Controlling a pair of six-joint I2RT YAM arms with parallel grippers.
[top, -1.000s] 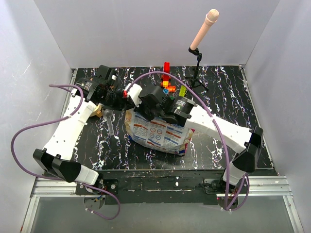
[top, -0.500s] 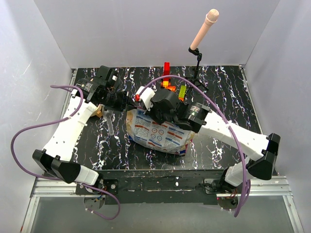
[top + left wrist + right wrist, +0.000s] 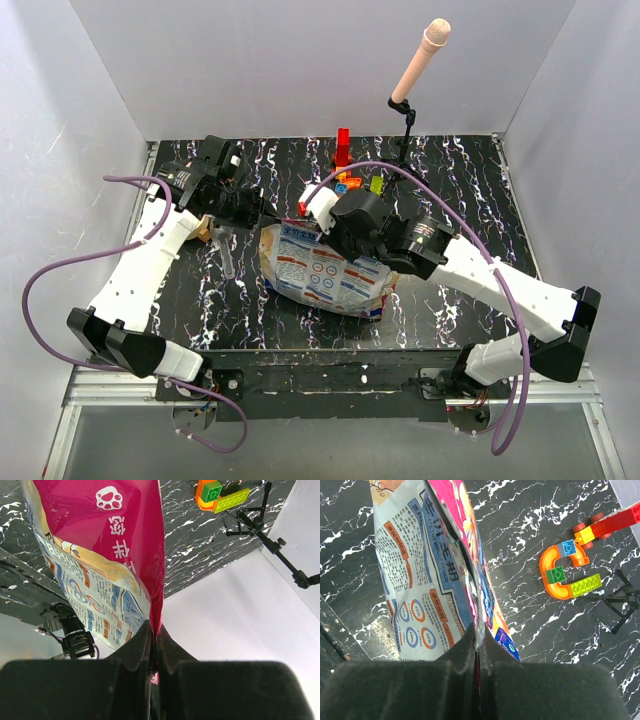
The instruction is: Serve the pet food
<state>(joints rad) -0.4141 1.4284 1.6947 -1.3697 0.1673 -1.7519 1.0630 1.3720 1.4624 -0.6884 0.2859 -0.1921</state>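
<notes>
"Table point(image 3: 470, 190) first: how much of it lies bare?"

"Black marbled top, white walls on three sides. The far right corner is open up to the walls. The left strip is narrower, and the left arm reaches over it."

"And the pet food bag point(image 3: 325, 275)?"

"In the middle, toward the near edge. Its lower corner is close to that edge but on the top. Its upper edge is held between the two grippers. No kibble shows."

"Who has hold of it?"

"Both. The left gripper point(image 3: 154, 635) is pinched tight on the bag's magenta edge. The right gripper point(image 3: 477, 636) is closed on another of its edges, with only foil between the fingers."

"What is behind the bag?"

"Toy blocks point(image 3: 565, 575), toward the far edge, apart from the bag with bare table between. The microphone stand point(image 3: 405, 140) is just beside them, near the back wall."

"Anything smaller?"

"A small brass-coloured thing point(image 3: 205, 228) by the left arm. I cannot tell what it is."
</notes>
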